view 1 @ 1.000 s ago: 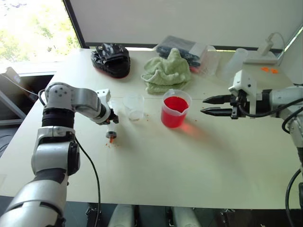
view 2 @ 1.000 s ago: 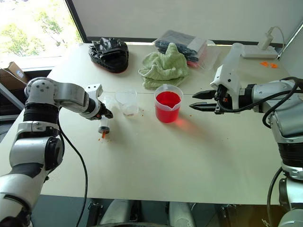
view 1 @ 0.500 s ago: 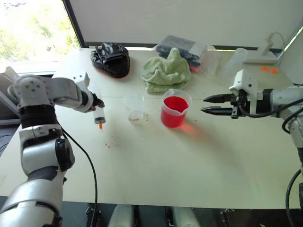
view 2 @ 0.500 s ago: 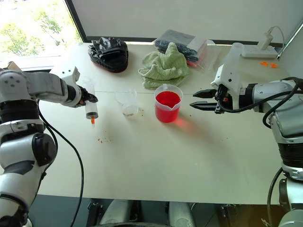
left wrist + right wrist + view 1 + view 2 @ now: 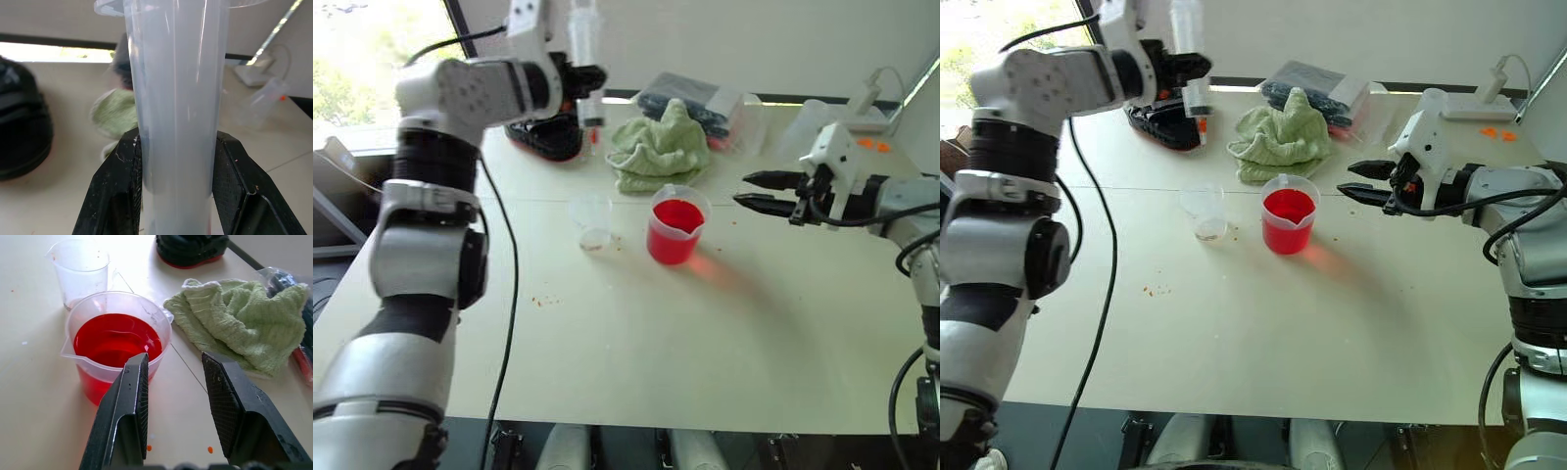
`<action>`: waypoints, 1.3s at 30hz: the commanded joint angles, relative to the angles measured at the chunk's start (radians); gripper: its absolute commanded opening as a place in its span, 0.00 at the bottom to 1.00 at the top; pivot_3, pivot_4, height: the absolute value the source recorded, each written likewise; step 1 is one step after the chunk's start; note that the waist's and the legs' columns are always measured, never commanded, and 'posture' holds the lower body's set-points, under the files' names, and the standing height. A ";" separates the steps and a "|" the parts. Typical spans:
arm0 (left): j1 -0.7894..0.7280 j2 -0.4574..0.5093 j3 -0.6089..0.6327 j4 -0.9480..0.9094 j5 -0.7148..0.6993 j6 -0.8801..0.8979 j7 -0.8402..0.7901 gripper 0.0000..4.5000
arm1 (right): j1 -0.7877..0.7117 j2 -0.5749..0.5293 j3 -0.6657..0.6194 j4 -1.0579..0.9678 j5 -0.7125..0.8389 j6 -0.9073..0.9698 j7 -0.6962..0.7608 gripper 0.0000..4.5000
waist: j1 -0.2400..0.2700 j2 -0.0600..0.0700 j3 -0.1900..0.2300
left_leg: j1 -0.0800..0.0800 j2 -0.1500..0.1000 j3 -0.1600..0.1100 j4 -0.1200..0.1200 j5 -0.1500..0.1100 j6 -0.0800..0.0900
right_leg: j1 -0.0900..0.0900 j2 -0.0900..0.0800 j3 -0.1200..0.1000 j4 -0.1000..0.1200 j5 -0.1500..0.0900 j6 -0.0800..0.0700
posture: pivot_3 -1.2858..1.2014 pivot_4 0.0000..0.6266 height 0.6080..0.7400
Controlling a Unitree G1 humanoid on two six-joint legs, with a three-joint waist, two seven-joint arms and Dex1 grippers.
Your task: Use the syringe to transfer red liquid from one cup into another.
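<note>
Now the left end effector (image 5: 576, 78) is lifting the syringe (image 5: 584, 44) high off the desk (image 5: 705, 333), clamped upright, heading for the beaker (image 5: 676, 225); the right end effector (image 5: 766, 193) is waiting half-open beside it.

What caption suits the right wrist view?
Open right gripper facing a spouted beaker of red liquid, small clear cup and green towel beyond.

Bright daylight is cast from the window (image 5: 372, 69), which is blown out. The towel (image 5: 115, 115) behind the syringe (image 5: 178, 107) is blurred.
</note>
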 commanded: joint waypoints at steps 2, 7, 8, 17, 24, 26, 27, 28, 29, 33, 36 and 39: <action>-0.022 -0.095 0.038 0.026 0.026 -0.196 -0.245 0.30 | 0.023 0.024 -0.102 -0.072 0.035 0.022 -0.086 0.39 | -0.001 0.000 0.000 | 0.000 0.000 0.000 -0.001 0.000 0.000 | 0.000 0.000 0.000 0.000 0.000 0.000 | 0.52 0.24 0.78; 0.006 -0.180 0.028 0.063 0.071 -0.333 -0.488 0.30 | 0.066 0.054 -0.149 -0.151 0.066 0.067 -0.167 0.39 | -0.008 0.000 0.000 | 0.000 0.001 0.001 -0.001 0.000 0.000 | 0.000 0.001 0.001 0.000 0.000 0.000 | 0.52 0.24 0.78; 0.013 -0.192 0.028 0.072 0.081 -0.358 -0.523 0.30 | 0.067 0.060 -0.156 -0.157 0.065 0.069 -0.189 0.39 | -0.008 0.000 0.000 | 0.000 0.001 0.001 -0.001 0.000 0.000 | 0.000 0.001 0.001 0.000 0.000 0.000 | 0.52 0.24 0.78; 0.133 -0.227 0.005 0.091 0.183 -0.475 -0.712 0.30 | -0.026 0.129 -0.235 -0.176 0.180 0.232 -0.364 0.39 | -0.003 0.000 0.000 | 0.001 0.002 0.001 -0.001 0.000 0.000 | 0.000 0.002 0.001 0.001 0.000 0.000 | 0.52 0.24 0.78; 0.271 -0.238 -0.018 -0.048 0.228 -0.502 -0.770 0.30 | -0.189 0.202 -0.283 -0.137 0.339 0.478 -0.521 0.39 | -0.002 0.001 0.000 | 0.001 0.002 0.001 -0.001 0.000 0.000 | 0.000 0.001 0.001 0.001 0.000 0.000 | 0.52 0.24 0.78; 0.300 -0.242 -0.020 -0.079 0.236 -0.500 -0.768 0.30 | -0.220 0.224 -0.284 -0.144 0.382 0.524 -0.546 0.39 | -0.001 0.001 0.000 | 0.001 0.002 0.000 -0.001 0.000 0.000 | 0.000 0.001 0.001 0.001 0.000 0.000 | 0.52 0.24 0.78; 0.311 -0.243 -0.019 -0.092 0.237 -0.493 -0.764 0.30 | -0.228 0.234 -0.283 -0.152 0.394 0.535 -0.557 0.39 | 0.000 0.001 0.000 | 0.001 0.002 0.000 -0.001 0.000 0.000 | 0.000 0.001 0.001 0.001 0.000 0.000 | 0.52 0.24 0.78; 0.318 -0.244 -0.018 -0.103 0.238 -0.487 -0.760 0.30 | -0.232 0.239 -0.283 -0.158 0.403 0.540 -0.567 0.39 | 0.001 0.001 0.000 | 0.000 0.002 0.000 -0.001 0.000 0.000 | 0.000 0.001 0.001 0.001 0.000 0.000 | 0.52 0.24 0.78; 0.323 -0.244 -0.018 -0.107 0.241 -0.488 -0.758 0.30 | -0.239 0.244 -0.281 -0.160 0.412 0.550 -0.575 0.39 | 0.001 0.001 0.000 | 0.000 0.002 0.000 -0.001 0.000 0.000 | 0.000 0.001 0.001 0.001 0.000 0.000 | 0.52 0.24 0.78; 0.345 -0.244 -0.019 -0.132 0.242 -0.477 -0.753 0.30 | -0.290 0.287 -0.291 -0.151 0.479 0.586 -0.621 0.39 | -0.002 0.001 0.000 | 0.000 0.002 0.000 -0.001 0.000 0.001 | 0.000 0.001 0.001 0.001 0.000 0.000 | 0.52 0.24 0.78; 0.371 -0.246 -0.025 -0.148 0.247 -0.480 -0.753 0.30 | -0.324 0.303 -0.279 -0.140 0.502 0.599 -0.641 0.39 | -0.004 0.001 0.000 | 0.000 0.002 0.000 -0.001 0.000 0.001 | -0.001 0.002 0.001 0.001 0.000 0.000 | 0.52 0.24 0.78; 0.379 -0.255 -0.027 -0.134 0.262 -0.507 -0.743 0.30 | -0.341 0.302 -0.277 -0.127 0.520 0.598 -0.647 0.39 | -0.003 0.001 0.000 | 0.000 0.002 0.000 -0.001 0.000 0.001 | -0.001 0.002 0.001 0.001 0.000 0.000 | 0.52 0.24 0.78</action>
